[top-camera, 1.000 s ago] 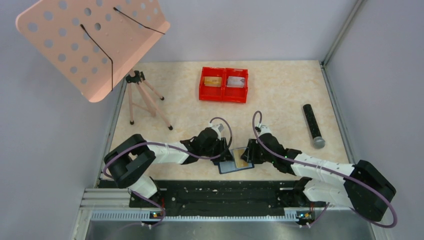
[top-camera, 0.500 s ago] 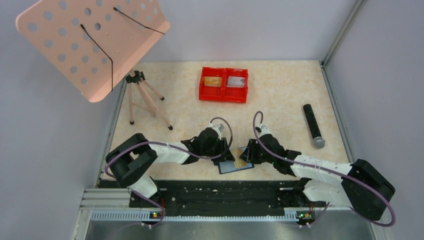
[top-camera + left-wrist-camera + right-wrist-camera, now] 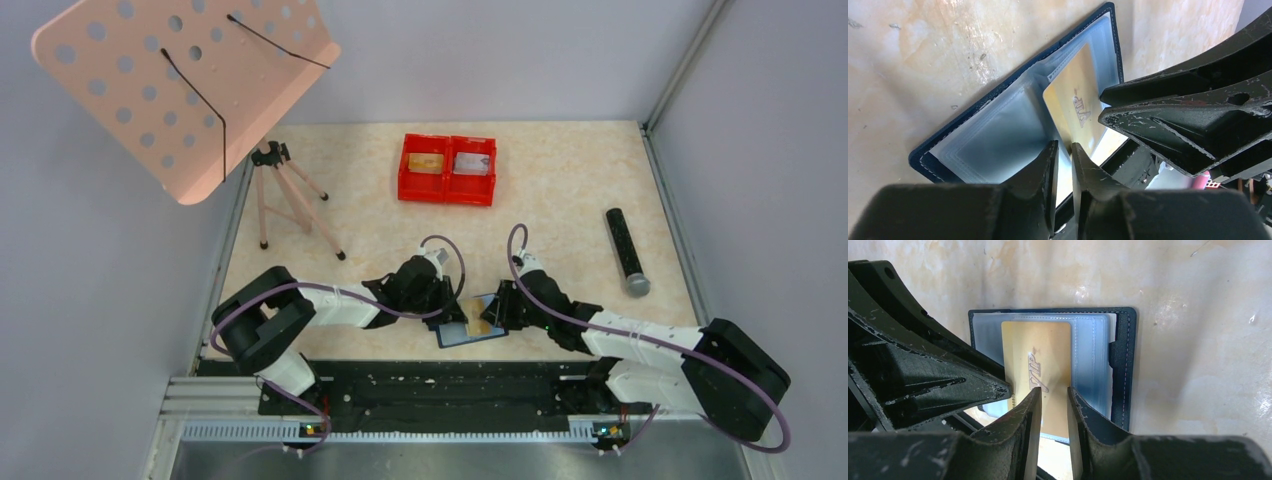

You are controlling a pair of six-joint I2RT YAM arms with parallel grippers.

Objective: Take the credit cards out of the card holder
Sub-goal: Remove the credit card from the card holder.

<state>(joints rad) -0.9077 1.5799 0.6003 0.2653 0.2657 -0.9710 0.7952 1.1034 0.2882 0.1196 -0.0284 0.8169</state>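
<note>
- Top external: the card holder [image 3: 460, 335] lies open on the table [image 3: 570, 190] near its front edge, between the left gripper [image 3: 450, 306] and the right gripper [image 3: 497, 312]. A gold credit card [image 3: 479, 320] shows on its right half. The red twin-compartment tray [image 3: 448, 168] sits well apart, towards the back.
- Left wrist: the left jaws are narrow. The fingertips [image 3: 1052, 150] are down at the clear pockets, just beside the card's edge. I cannot tell whether they grip anything.
- Right wrist: the right jaws are narrow, and their gap lies over the card's near end. The card, marked "VIP", rests on the pockets. I cannot tell whether it is held.
</note>
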